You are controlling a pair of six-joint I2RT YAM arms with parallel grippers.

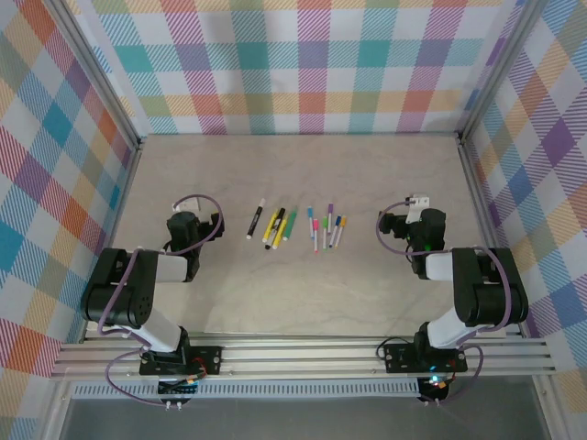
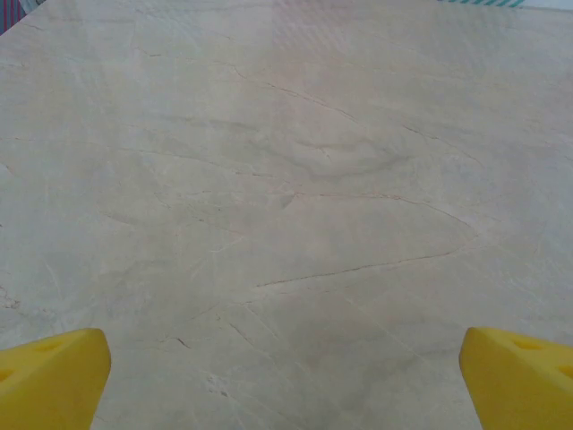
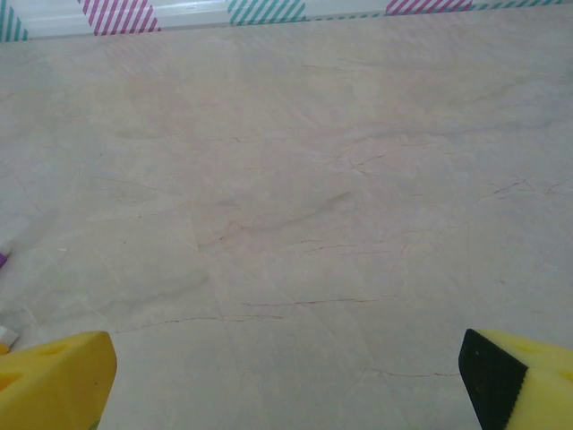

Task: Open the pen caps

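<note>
Two loose rows of pens lie mid-table. The left row (image 1: 272, 225) has a white, a yellow, a black and a green barrel. The right row (image 1: 326, 226) holds several slim white pens with pen caps (image 1: 330, 210) as small pink, green, purple and blue ends. My left gripper (image 1: 194, 221) rests left of the pens, its yellow fingers (image 2: 49, 376) wide apart over bare table, open. Right of the pens, my right gripper (image 1: 411, 222) is open too, its fingertips (image 3: 54, 381) spread with nothing between them. A purple pen end (image 3: 3, 260) peeks in at the right wrist view's left edge.
The beige marbled table (image 1: 303, 293) is fenced by aluminium rails (image 1: 477, 183) and checked cloth walls on three sides. Both arm bases sit on the rail at the near edge (image 1: 303, 357). Bare tabletop lies behind and in front of the pens.
</note>
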